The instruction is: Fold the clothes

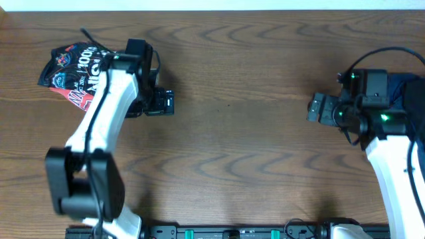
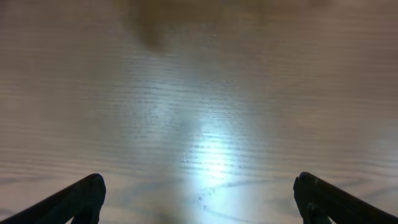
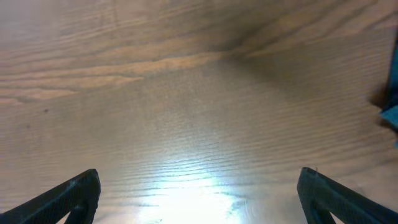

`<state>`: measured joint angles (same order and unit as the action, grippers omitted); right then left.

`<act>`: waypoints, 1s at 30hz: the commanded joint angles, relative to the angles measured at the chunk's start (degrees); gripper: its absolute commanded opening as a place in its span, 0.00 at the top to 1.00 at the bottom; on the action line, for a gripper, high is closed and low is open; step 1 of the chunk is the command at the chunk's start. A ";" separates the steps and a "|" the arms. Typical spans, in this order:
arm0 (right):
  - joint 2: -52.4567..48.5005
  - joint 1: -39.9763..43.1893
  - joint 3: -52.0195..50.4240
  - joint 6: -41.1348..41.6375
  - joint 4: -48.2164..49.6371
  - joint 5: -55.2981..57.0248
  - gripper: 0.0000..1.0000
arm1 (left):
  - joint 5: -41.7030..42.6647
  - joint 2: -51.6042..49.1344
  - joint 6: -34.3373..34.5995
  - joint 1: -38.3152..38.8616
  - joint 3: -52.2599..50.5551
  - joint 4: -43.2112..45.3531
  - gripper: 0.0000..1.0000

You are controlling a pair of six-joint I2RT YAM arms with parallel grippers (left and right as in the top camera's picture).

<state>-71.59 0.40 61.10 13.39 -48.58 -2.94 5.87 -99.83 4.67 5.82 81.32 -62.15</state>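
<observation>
A crumpled pile of clothes (image 1: 72,72), black with white lettering and red underneath, lies at the far left of the table. My left gripper (image 1: 167,103) hovers to the right of that pile, apart from it. In the left wrist view my left gripper (image 2: 199,186) is open over bare wood, nothing between its fingertips (image 2: 84,196). Dark navy clothes (image 1: 410,93) lie at the right edge, partly hidden by my right arm. My right gripper (image 1: 313,108) points left, away from them. It stands open (image 3: 199,183) over bare wood, with a strip of blue cloth (image 3: 392,102) at the frame's right edge.
The wooden table (image 1: 232,146) spans the whole view. The arm bases and a black rail (image 1: 232,232) sit along the front edge. A pale wall strip runs along the far edge.
</observation>
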 commanded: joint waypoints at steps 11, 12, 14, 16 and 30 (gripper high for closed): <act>31.85 -8.15 -26.62 -1.09 14.10 10.40 0.01 | 1.11 48.96 1.27 0.63 -28.04 24.28 0.02; 34.71 -9.14 -28.59 -0.24 14.60 11.87 0.01 | 0.94 52.68 1.75 0.63 -30.64 26.64 0.02; 39.98 -10.36 -32.30 0.28 15.28 13.20 0.01 | 0.94 60.30 1.81 0.63 -35.76 30.80 0.02; 43.19 -10.60 -34.93 0.31 16.33 12.83 0.01 | 0.96 65.46 1.84 0.63 -38.80 33.33 0.02; 44.92 -10.56 -37.88 0.28 4.59 11.76 0.01 | 0.96 74.49 1.84 0.63 -40.24 26.25 0.02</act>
<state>-26.76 -9.67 23.53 12.99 -43.13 7.77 6.70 -25.39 6.07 6.26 41.15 -35.29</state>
